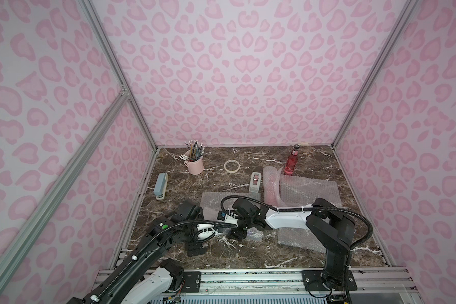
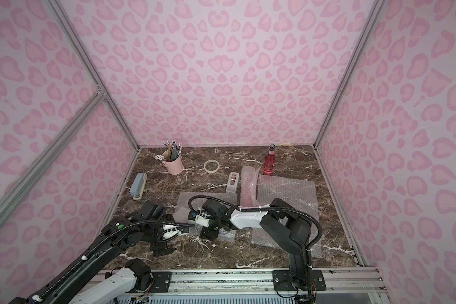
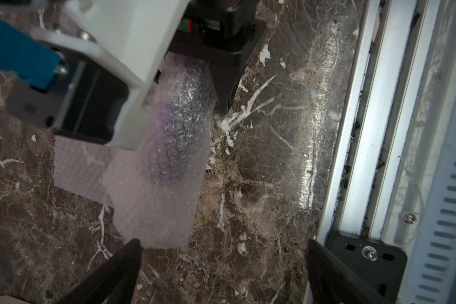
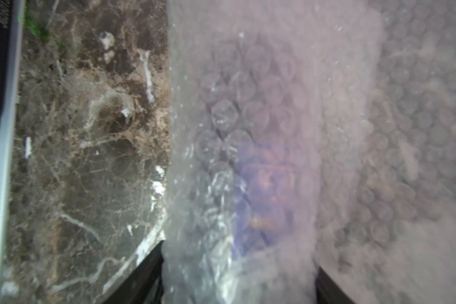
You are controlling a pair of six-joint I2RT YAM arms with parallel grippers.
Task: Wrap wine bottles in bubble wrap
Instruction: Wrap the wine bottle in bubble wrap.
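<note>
Fingers [image 3: 116,268] of the left gripper [image 3: 223,242]: spread wide, nothing between them, one tip at the end of the clear bubble-wrap roll [image 3: 166,168] lying on the brown marble tabletop [image 3: 261,184]. Inside that roll: dark purple glass bottle [image 4: 263,189]. Jaws of the right gripper [image 4: 240,258]: astride the roll (gripping or slack, cannot tell). Far side, in a top view: grey-blue stapler [image 1: 160,185], pink cup of pencils [image 1: 194,164], tape ring [image 1: 231,166], pinkish rolled wrap tube [image 1: 271,189], upright pink-red glass bottle [image 1: 291,163], flat bubble-wrap sheet [image 1: 311,190].
</note>
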